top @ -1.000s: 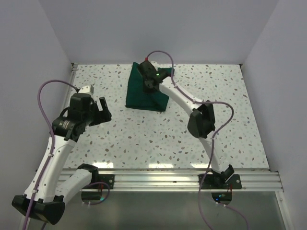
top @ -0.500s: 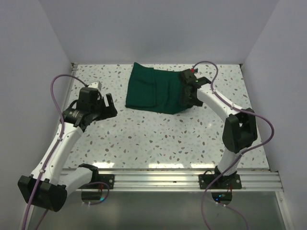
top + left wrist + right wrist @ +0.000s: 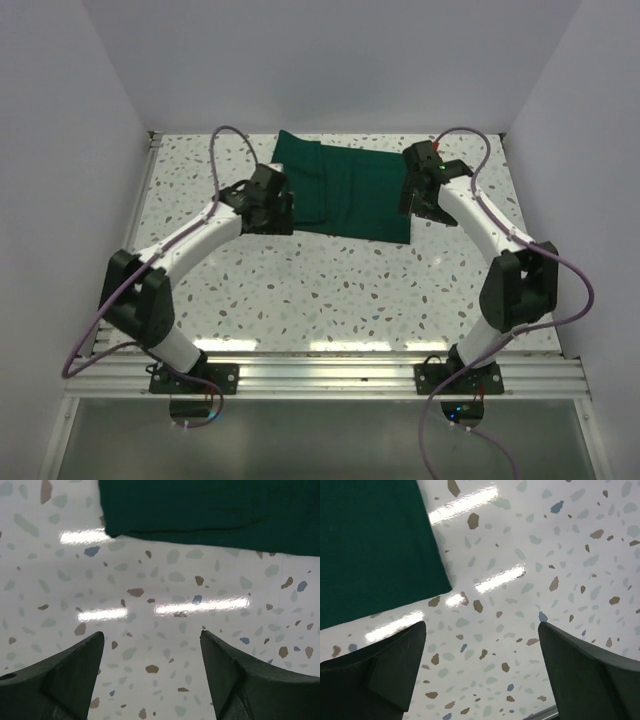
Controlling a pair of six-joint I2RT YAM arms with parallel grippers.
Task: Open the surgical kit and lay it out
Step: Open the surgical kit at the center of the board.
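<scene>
Basically looking at a dark green cloth wrap (image 3: 345,190), spread mostly flat toward the far side of the speckled table (image 3: 330,290), roughly in the middle. Plain matte fabric with a few fold lines running across it and a crisp, square near-right corner. Can't tell what's underneath. Left gripper (image 3: 151,634) sitting just off the near-left edge, fingers spread wide over bare tabletop, gripping nothing. Same deal with the right gripper (image 3: 481,623) just beside that right corner: wide apart, nothing but table between the fingers.
</scene>
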